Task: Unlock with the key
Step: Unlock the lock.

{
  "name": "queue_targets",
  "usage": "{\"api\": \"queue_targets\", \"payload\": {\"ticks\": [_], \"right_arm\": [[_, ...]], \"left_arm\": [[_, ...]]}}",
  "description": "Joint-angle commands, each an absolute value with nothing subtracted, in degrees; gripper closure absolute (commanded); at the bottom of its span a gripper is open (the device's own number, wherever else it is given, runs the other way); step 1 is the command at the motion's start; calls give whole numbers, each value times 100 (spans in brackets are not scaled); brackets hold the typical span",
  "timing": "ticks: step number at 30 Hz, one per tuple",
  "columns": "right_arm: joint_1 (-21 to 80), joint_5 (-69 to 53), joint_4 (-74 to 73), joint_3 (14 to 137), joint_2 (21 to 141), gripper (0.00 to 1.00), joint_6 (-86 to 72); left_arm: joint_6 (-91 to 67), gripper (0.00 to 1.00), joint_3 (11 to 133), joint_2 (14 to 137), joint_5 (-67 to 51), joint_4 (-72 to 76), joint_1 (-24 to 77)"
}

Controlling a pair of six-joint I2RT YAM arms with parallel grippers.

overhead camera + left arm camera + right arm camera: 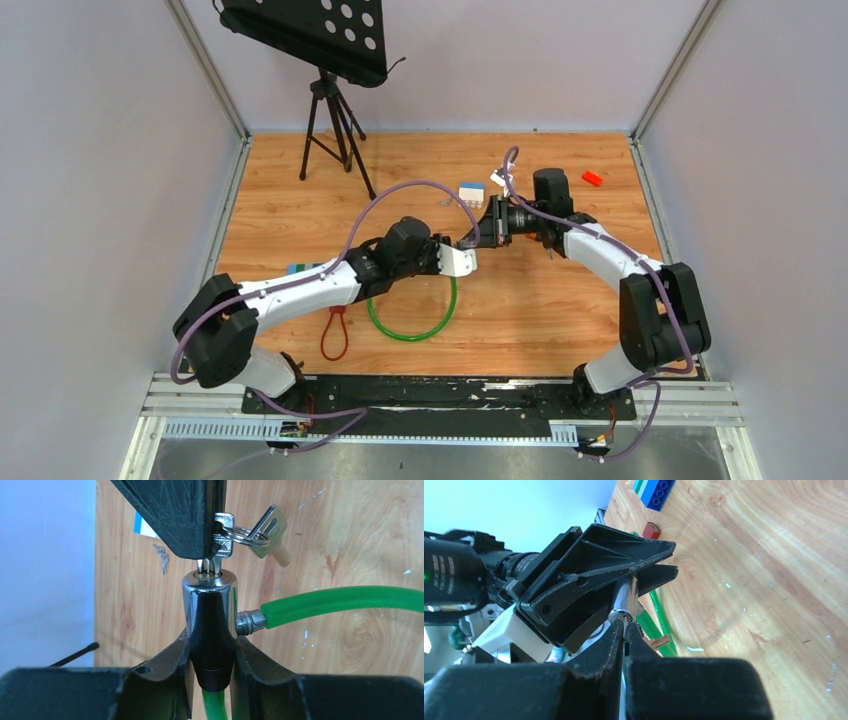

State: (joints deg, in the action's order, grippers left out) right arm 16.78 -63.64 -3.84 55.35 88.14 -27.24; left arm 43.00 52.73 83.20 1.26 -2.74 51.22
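The left pincer [211, 642] is clamping the black-and-chrome lock [210, 600] by its body, lifted off the table [350, 540]. The right pincer [625, 630] is meeting it head-on, pinching the key [223, 551] between closed fingers with the blade entering the keyhole at the lock's chrome end. How deep the blade is sitting cannot be told. A spare key [270, 530] is hanging from the ring [242, 536] just beside the keyhole, and the green cable [340, 602] is running off from the lock's side. The risk now is probably in the turn. If the blade is only partly seated, twisting may be bending it or popping it out. The rounded lock body may be spinning inside the left pincer's grip rather than letting the cylinder rotate. The thin key may be slipping between the right fingers, and the stiff cable may be dragging the lock out of line.
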Motion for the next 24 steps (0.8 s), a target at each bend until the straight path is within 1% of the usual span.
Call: {"api": "queue_targets", "payload": {"ticks": [1,2,3,5,7,8,10,12,15,18,20,24], "right_arm": [[1784,-6753,642,5318,8768,100,-4087],[1784,-6820,643,5339,8757,97,-4073],[1784,-6881,608,5399,8738,92,-3972],[1784,-6899,-103,5695,8673,79,-3282],[1772,-6834,-1170,6075,8598,57,-2223],[1756,-6757,-1607,6232,8544,49,-1720],[1680,-6588,-2097,6327,8357,40,-890],[1546,-6415,-2234,6221,8051,38,-340],[1397,-6223,-2468,6035,7458,38,666],[1397,-5904,-3195,6026,6828,39,1956],[1397,-5811,-3786,6183,6627,41,2794],[1477,-5789,-4422,6236,6226,42,4108]], "left_arm": [[4525,100,5362,8003,800,710,5203],[4545,100,5361,7958,800,668,5203],[4564,100,5361,7893,749,569,5201],[4618,100,5361,7788,486,328,5203],[4595,100,5373,7683,156,69,5190],[4578,100,5385,7638,-23,-91,5189],[4554,100,5432,7577,-402,-362,5173],[4536,100,5521,7536,-744,-625,5133],[4497,100,5629,7503,-1228,-925,5017],[4519,100,5775,7474,-1871,-1291,4857],[4579,100,5878,7487,-2205,-1528,4778],[4631,100,6062,7566,-2737,-1872,4690]]}}
